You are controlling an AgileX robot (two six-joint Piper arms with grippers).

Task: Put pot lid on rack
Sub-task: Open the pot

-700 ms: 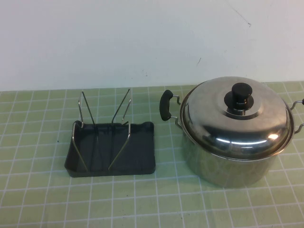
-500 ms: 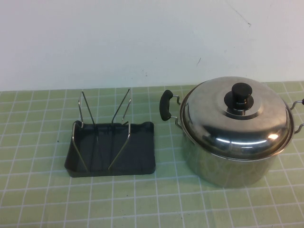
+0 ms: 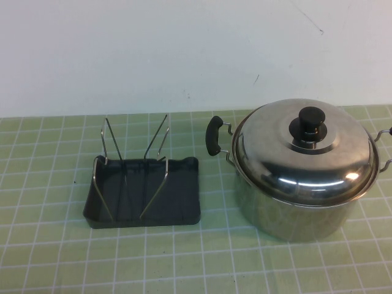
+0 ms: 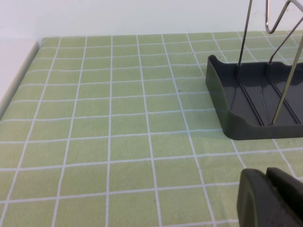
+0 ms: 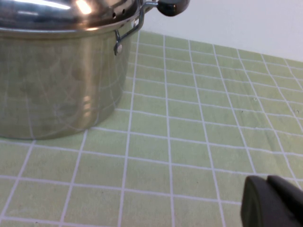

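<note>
The shiny domed pot lid [image 3: 306, 153] with a black knob [image 3: 310, 119] sits on the steel pot [image 3: 294, 211] at the right of the table. Its edge also shows in the right wrist view [image 5: 61, 14]. The dark grey rack [image 3: 144, 193] with wire prongs stands to the pot's left; it also shows in the left wrist view [image 4: 255, 101]. My left gripper [image 4: 271, 198] is shut and empty, low over the mat, apart from the rack. My right gripper [image 5: 272, 203] is shut and empty, over the mat beside the pot. Neither gripper shows in the high view.
A green tiled mat [image 3: 184, 257] covers the table. A white wall [image 3: 184, 55] rises behind it. The pot has black side handles [image 3: 213, 136]. The mat's edge [image 4: 19, 80] shows in the left wrist view.
</note>
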